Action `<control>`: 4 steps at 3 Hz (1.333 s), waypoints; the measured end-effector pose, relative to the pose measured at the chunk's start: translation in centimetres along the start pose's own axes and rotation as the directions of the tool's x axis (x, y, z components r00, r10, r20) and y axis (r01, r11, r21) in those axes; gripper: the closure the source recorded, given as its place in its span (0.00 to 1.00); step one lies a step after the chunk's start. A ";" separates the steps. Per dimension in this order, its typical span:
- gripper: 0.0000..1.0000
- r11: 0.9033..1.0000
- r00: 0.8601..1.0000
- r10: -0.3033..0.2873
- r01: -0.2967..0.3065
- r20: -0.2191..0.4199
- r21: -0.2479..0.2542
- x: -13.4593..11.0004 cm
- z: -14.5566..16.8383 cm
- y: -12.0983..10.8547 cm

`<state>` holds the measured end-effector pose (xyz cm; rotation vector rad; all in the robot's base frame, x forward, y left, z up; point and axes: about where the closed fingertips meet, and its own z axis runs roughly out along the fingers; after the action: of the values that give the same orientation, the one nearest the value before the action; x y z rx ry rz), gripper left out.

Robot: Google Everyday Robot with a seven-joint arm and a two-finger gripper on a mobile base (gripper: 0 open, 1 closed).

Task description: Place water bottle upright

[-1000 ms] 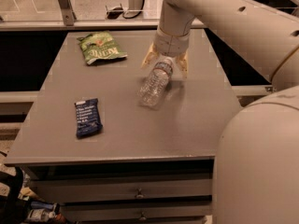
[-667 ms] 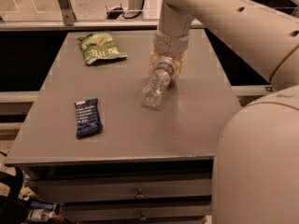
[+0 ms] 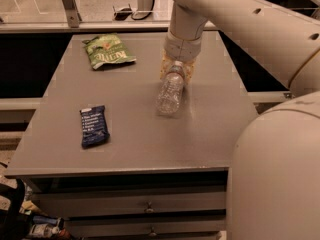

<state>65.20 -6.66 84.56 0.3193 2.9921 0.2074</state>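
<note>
Contact at the cap end: the hand (image 3: 177,70) was down on the water bottle (image 3: 170,94), fingers (image 3: 164,68) clamped either side of its neck. The bottle lay on its side near the middle of the grey surface (image 3: 215,121), base toward the near edge. The green snack bag (image 3: 108,51) sat far left, the dark blue bar (image 3: 93,126) nearer, both well apart from it.

The gripper (image 3: 176,70), over the far middle of the counter (image 3: 210,129), clamps and hides the cap of the water bottle (image 3: 170,95); its label is unreadable
</note>
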 end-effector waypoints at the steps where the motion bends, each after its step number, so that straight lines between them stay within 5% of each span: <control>1: 1.00 1.000 1.000 -0.001 0.001 0.013 -0.007 -0.3 -0.2 0.0; 2: 1.00 0.999 0.981 -0.030 0.038 0.192 -0.038 -1.7 -3.6 -1.5; 3: 1.00 0.996 0.939 -0.046 0.070 0.340 -0.058 -2.7 -7.1 -2.9; 4: 1.00 0.988 0.875 -0.070 0.128 0.478 -0.088 -3.4 -10.8 -4.3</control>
<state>66.17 -12.94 94.93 0.1703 2.4882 0.2510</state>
